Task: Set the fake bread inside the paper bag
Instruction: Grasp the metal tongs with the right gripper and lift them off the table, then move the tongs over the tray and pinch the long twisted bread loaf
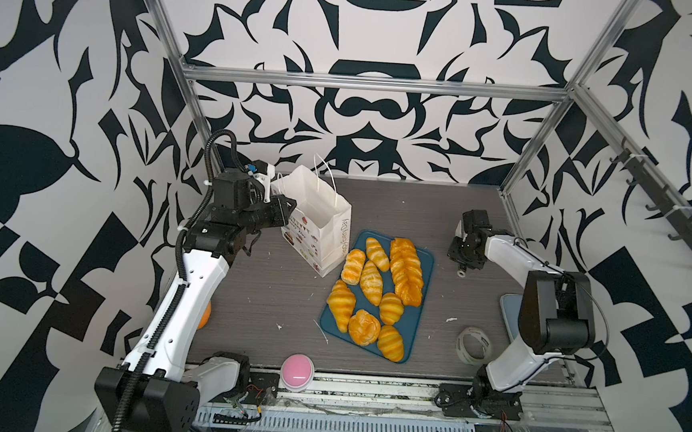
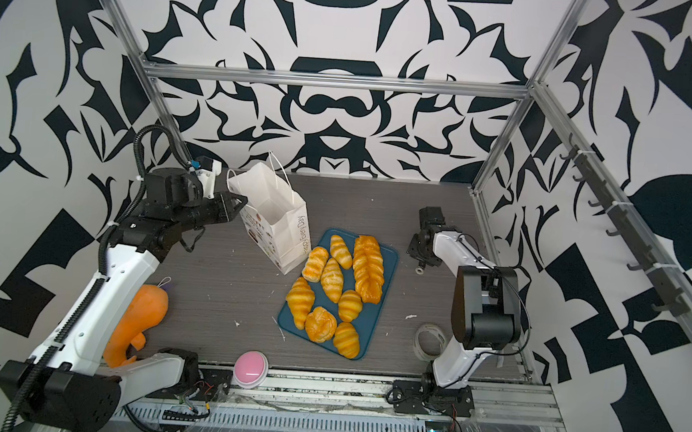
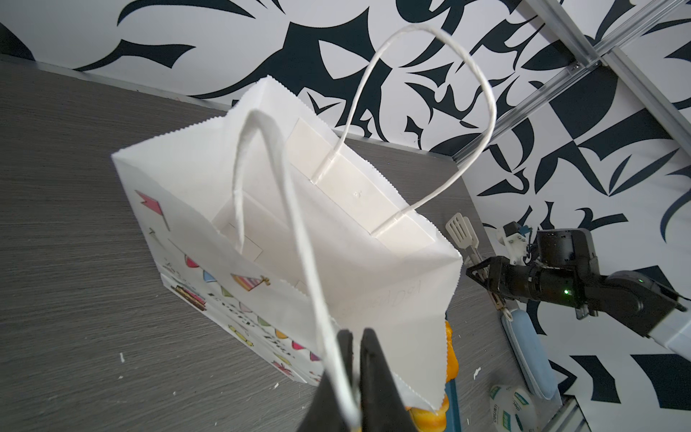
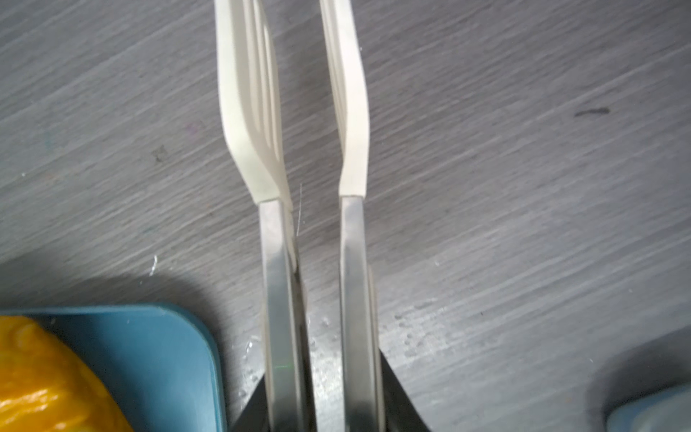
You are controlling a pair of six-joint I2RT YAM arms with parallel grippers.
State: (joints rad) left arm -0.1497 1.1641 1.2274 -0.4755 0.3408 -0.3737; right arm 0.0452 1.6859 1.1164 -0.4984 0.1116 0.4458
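Paper bag [image 2: 271,216] reads — "Every Day".

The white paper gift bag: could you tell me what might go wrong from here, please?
The left jaws pinch only one white cord handle, so the white paper gift bag could tip or sag shut. The white-tipped metal tongs may drop a glossy orange toy croissant beside the bag.

Paper bag [image 3: 392,284], white, upright, mouth open, on grey table [image 3: 74,224]; left gripper [image 3: 357,336] pinching one cord handle [image 3: 299,232]; fake bread [image 3: 430,419] just past bag's edge; right gripper [image 3: 482,275] clasping white-tipped tongs [image 3: 461,230], farther right.
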